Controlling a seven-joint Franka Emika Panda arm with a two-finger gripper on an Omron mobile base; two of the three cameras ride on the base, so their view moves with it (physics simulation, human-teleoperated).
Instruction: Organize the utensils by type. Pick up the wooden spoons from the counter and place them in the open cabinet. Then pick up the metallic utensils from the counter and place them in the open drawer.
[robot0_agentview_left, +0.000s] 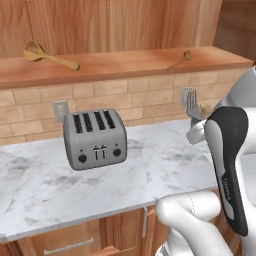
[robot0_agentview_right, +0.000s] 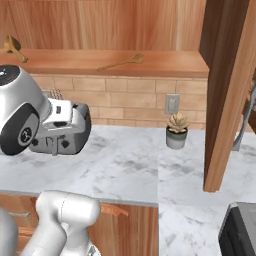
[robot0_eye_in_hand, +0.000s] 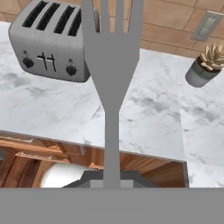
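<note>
Clamped in the gripper (robot0_eye_in_hand: 111, 180), flat grey four-tined fork (robot0_eye_in_hand: 111, 57) stands upright.

- White marble tabletop (robot0_agentview_left: 165, 165): a silver four-slot toaster (robot0_agentview_left: 95, 138) stands on it, a small potted succulent (robot0_agentview_right: 176, 131) near the brick wall
- Cabinet shelf (robot0_agentview_left: 125, 65): a wooden spoon (robot0_agentview_left: 47, 56) and a small thin spoon (robot0_agentview_left: 181, 59) lie well apart

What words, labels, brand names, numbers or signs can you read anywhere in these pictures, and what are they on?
No readable text anywhere.
Toaster: pale marks between its two front knobs, a symbol rather than letters.
Robot arm: a tiny light mark on the dark cover, too small to read.
Wall outlets: blank plates.
Fork, wooden spoons, plant pot, counter: no print.
</note>
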